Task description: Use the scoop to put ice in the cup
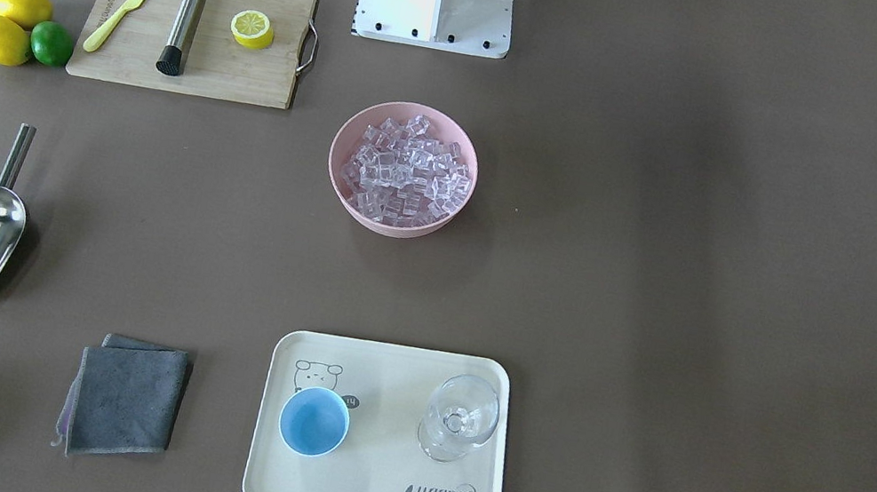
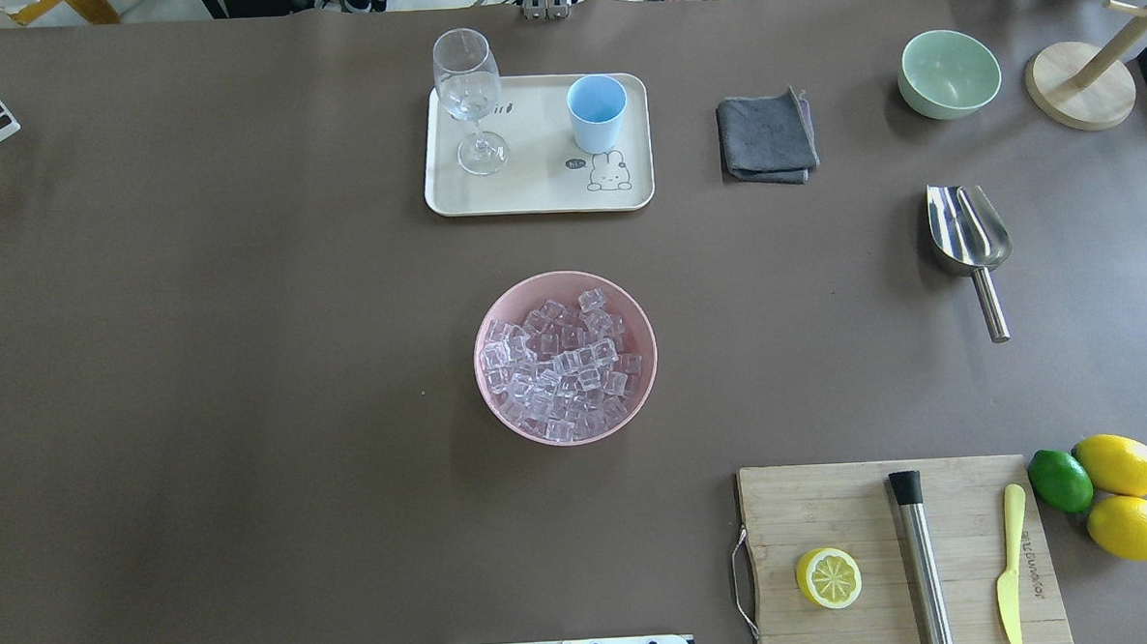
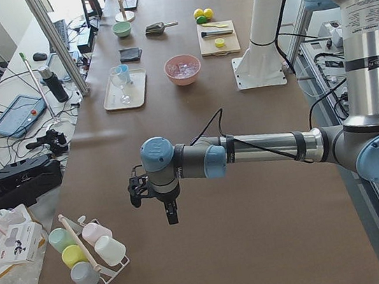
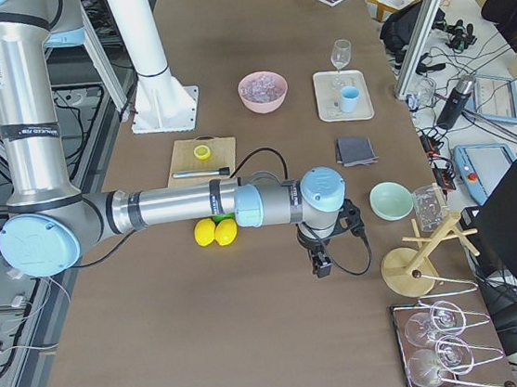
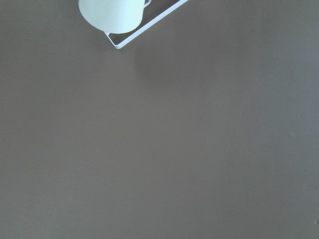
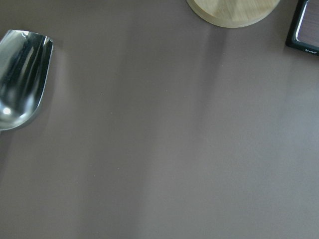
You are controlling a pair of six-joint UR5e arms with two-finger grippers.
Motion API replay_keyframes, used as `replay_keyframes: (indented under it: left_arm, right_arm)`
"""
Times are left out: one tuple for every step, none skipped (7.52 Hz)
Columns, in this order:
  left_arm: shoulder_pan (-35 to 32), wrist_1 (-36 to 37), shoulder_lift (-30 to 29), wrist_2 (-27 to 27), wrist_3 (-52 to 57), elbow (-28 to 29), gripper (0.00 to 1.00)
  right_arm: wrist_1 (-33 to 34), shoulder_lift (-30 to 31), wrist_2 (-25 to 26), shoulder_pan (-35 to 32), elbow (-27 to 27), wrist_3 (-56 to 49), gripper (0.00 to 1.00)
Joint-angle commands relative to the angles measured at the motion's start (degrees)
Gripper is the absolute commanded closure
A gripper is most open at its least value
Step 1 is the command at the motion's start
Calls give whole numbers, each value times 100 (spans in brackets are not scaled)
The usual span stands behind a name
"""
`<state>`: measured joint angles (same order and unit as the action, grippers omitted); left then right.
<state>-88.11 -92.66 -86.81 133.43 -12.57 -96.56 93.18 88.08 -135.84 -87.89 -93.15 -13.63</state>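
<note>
The ice [image 2: 564,371] is a heap of clear cubes in a pink bowl [image 2: 495,403] at the table's middle. The light-blue cup [image 2: 596,108] stands upright on a cream tray [image 2: 529,193], beside a clear stemmed glass [image 2: 468,94]. The steel scoop [image 2: 966,232] lies on the table on the right side, and its trough shows in the right wrist view [image 6: 20,74]. My left gripper [image 3: 157,203] hangs over bare table far from these things. My right gripper [image 4: 326,256] hangs over the table's right end. I cannot tell whether either is open or shut.
A cutting board [image 2: 834,514] holds a lemon half [image 2: 829,577], a steel cylinder [image 2: 923,558] and a yellow knife [image 2: 1010,564]. Lemons and a lime [image 2: 1060,480] lie beside it. A grey cloth [image 2: 767,139], a green bowl [image 2: 950,73], a wooden stand [image 2: 1079,97] and a mug rack [image 3: 86,259] are also present.
</note>
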Motion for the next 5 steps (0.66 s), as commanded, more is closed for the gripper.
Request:
replay_keyframes:
  left_arm:
    - [13, -24, -29, -2, 36, 14, 2]
    - [21, -24, -107, -2, -17, 101, 2]
    - [65, -41, -117, 7, 9, 76, 2]
    - [170, -33, -151, 7, -17, 76, 2]
    - [188, -41, -178, 16, 18, 67, 2]
  right_arm:
    - [-45, -168, 14, 961, -332, 1589, 0]
    - [-54, -438, 92, 1289, -361, 2166, 0]
    - [-45, -485, 93, 1544, -535, 2667, 0]
    - [-45, -476, 49, 1721, -572, 2872, 0]
    - [-54, -476, 32, 1958, -625, 3205, 0]
